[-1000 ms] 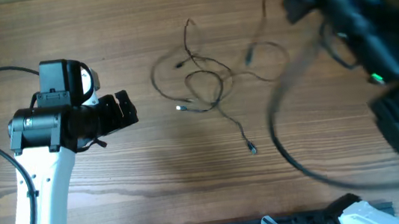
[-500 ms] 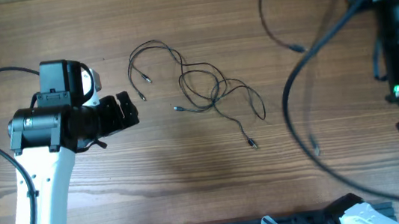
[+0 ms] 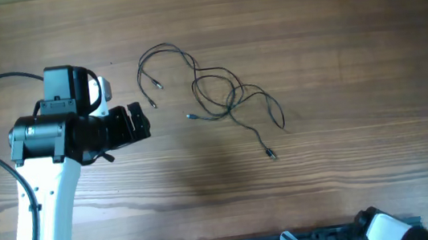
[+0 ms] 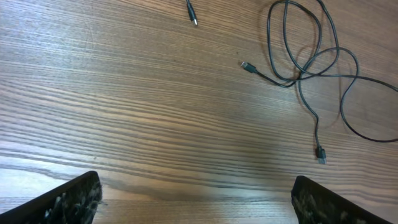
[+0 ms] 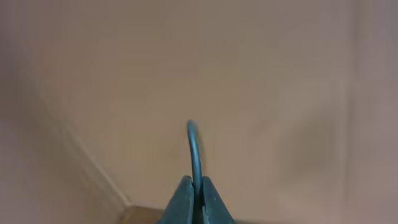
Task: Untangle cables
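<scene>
Cables (image 3: 232, 104) loose mid-table, left gripper (image 3: 140, 120) nearer
The cables lie on the table (image 3: 333, 26), spread along a 10-to-4 o'clock line overhead, at 3 o'clock from the left gripper, its fingers spread wide and empty. The right gripper (image 5: 194, 198), absent from the overhead view, is pressed shut on one thin strand (image 5: 194, 149).

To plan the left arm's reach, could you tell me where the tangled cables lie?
In the overhead view, the cables lie looped on the table near its centre, just right of the open left gripper.
</scene>
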`<state>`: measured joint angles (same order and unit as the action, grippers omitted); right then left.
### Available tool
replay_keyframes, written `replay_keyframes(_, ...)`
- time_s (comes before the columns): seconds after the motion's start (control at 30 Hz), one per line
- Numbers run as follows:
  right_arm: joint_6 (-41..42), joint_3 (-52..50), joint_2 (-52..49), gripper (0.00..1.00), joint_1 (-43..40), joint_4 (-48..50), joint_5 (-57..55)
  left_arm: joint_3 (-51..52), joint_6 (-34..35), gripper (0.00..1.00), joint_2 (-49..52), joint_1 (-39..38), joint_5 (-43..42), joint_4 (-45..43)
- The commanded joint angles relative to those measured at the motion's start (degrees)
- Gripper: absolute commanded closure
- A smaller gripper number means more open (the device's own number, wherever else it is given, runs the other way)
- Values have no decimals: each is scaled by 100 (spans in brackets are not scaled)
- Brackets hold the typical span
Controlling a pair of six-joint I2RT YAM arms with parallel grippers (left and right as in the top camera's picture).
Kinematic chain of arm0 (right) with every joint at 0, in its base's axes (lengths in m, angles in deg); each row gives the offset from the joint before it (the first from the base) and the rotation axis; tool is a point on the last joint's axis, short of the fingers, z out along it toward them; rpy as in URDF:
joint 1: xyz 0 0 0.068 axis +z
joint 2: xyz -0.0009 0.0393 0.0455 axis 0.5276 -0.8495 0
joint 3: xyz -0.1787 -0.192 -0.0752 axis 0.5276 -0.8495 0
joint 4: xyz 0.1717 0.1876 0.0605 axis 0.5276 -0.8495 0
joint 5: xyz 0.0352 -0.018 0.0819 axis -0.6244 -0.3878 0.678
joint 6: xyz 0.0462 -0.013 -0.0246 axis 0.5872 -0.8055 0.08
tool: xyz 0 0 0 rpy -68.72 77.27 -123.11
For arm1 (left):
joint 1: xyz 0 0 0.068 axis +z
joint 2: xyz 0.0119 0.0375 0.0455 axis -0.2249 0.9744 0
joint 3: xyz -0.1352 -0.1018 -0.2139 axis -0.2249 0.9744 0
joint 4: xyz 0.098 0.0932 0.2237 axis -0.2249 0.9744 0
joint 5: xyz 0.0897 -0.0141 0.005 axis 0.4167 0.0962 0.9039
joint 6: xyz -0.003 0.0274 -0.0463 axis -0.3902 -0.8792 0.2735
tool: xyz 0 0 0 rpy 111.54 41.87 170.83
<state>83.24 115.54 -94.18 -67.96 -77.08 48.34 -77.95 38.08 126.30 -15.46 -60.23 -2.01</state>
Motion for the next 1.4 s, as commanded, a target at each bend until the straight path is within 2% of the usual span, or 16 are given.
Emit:
replay_keyframes(0.0, 1335, -133, -680, 96, -673, -216, 595, 35, -133, 0, -52, 33, -214, -2)
replay_keyframes(0.4, 909, -136, -3781, 96, -1587, -2017, 2800, 35, -133, 0, -52, 33, -286, 24)
replay_keyframes(0.43, 960, -136, -3967, 77, -1587, -2083, 2815, 35, -133, 0, -52, 33, -286, 26)
replay_keyframes(0.47, 1045, -136, -4092, 43, -1587, -2133, 2846, 35, -133, 0, -52, 33, -286, 24)
replay_keyframes(0.5, 1231, -136, -4229, 16, -1587, -2223, 3012, 35, -133, 0, -52, 33, -286, 24)
replay_keyframes(0.53, 1381, -136, -4264, 0, -1587, -2249, 3305, 35, -133, 0, -52, 33, -286, 24)
replay_keyframes(0.63, 1700, -129, -4229, 0, -1580, -2223, 4496, 35, -131, 0, -52, 33, -286, 24)
replay_keyframes(0.7, 1816, -129, -4203, 0, -1534, -2245, 5250, 35, -131, 0, -52, 33, -286, 24)
replay_keyframes(0.8, 1764, -129, -4118, 0, -1362, -2181, 5429, 35, -131, 0, -52, 33, -286, 24)
replay_keyframes(1.0, 883, -129, -3062, 0, -474, -1161, 3012, 35, -131, 0, -52, 33, -286, 20)
replay_keyframes(1.1, 874, -129, -2271, 1, 109, -540, 2839, 35, -131, 0, -52, 33, -286, 20)
replay_keyframes(1.13, 870, -129, -2175, 8, 249, -503, 2855, 35, -131, 0, -52, 33, -286, 17)
replay_keyframes(1.17, 831, -129, -2114, 21, 391, -509, 2863, 35, -131, 0, -52, 33, -286, 15)
replay_keyframes(1.2, 680, -129, -2103, 73, 575, -557, 2863, 35, -131, 0, -52, 33, -286, 11)
replay_keyframes(1.23, 667, -131, -2122, 96, 743, -754, 2855, 35, -133, 0, -52, 33, -286, 7)
replay_keyframes(1.37, 1982, -280, -2605, 96, 1161, -1867, 2417, 35, -136, 0, -52, 33, -286, 2)
